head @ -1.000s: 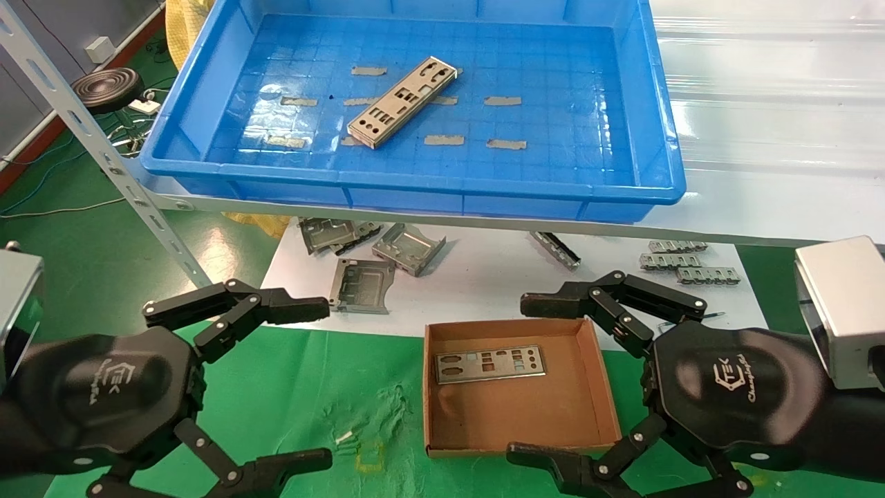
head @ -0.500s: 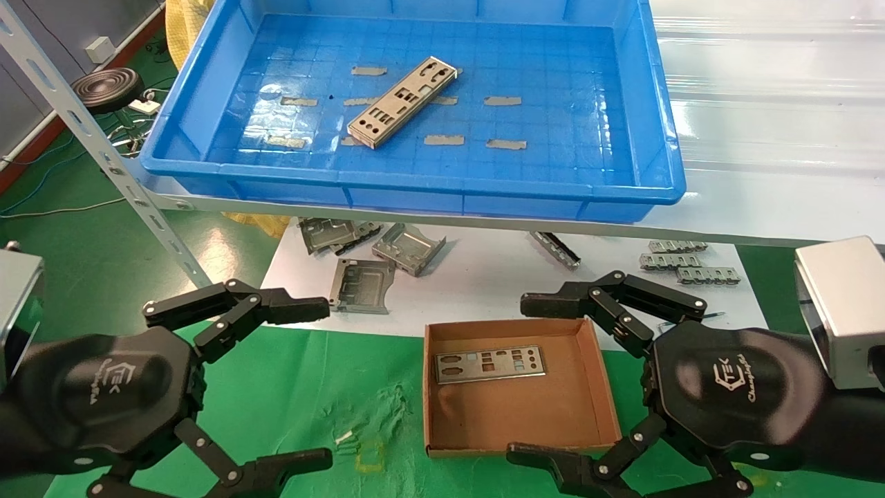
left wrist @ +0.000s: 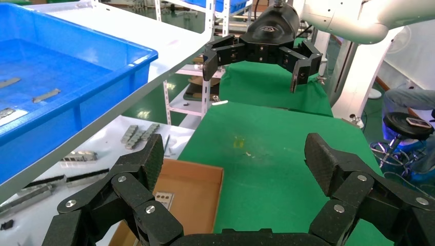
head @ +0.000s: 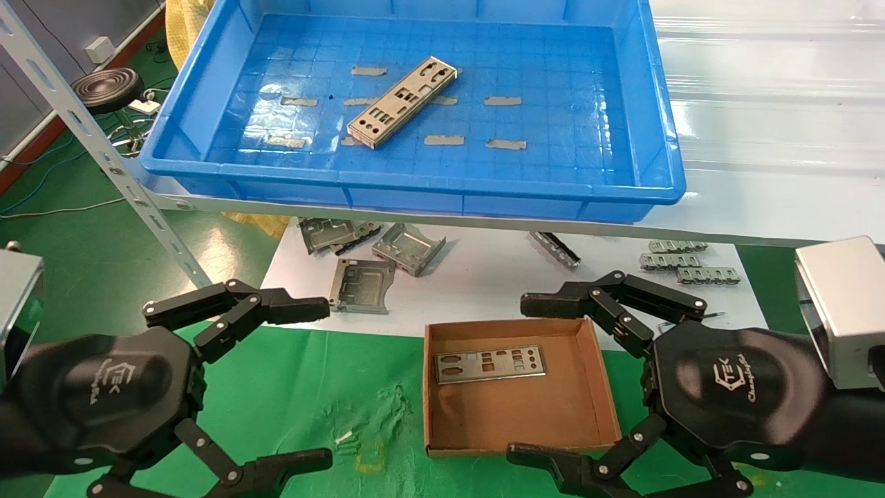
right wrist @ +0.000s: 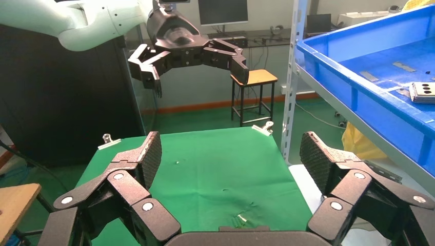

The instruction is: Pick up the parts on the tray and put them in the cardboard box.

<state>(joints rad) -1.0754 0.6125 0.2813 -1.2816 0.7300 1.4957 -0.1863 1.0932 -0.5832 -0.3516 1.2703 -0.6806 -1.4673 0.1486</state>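
One long silver-grey punched plate (head: 403, 101) lies slanted in the middle of the blue tray (head: 643, 117) on the shelf; its end shows in the right wrist view (right wrist: 423, 91). A second plate (head: 489, 363) lies flat in the brown cardboard box (head: 599, 377) on the green cloth, also in the left wrist view (left wrist: 165, 198). My left gripper (head: 304, 380) is open and empty, high at the left of the box. My right gripper (head: 536, 377) is open and empty, beside the box's right edge.
On the white sheet under the shelf lie squarish folded brackets (head: 362, 285) and toothed strips (head: 681, 261). A slanted grey shelf post (head: 104, 159) stands at the left. The green cloth (head: 332, 387) covers the near table.
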